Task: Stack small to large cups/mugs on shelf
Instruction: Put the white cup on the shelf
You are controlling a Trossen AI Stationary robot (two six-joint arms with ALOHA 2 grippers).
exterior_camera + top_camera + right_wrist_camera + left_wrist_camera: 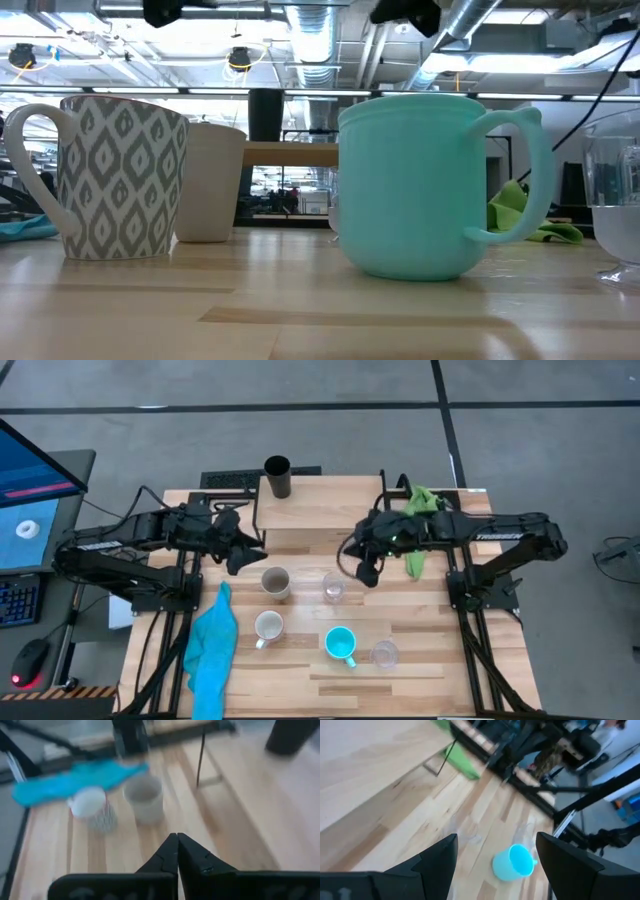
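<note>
A black tumbler (pixel 277 477) stands upright on the low wooden shelf (pixel 300 512) at the table's far side. In front of the shelf, a beige cup (pixel 276 582) and a clear glass (pixel 333 588) stand on the table. Nearer the front stand a white patterned mug (pixel 267 627), a cyan mug (pixel 341 644) and a second glass (pixel 384 654). My left gripper (pixel 496 840) hovers open in the air beside the shelf's left end, holding nothing. My right gripper (pixel 177 845) is shut and empty, in the air right of the first glass.
A blue cloth (pixel 213 650) lies along the table's left edge. A green cloth (pixel 418 520) lies under my right arm, right of the shelf. A keyboard (pixel 232 479) sits behind the shelf. Bare tabletop shows at the near right corner (pixel 440 680).
</note>
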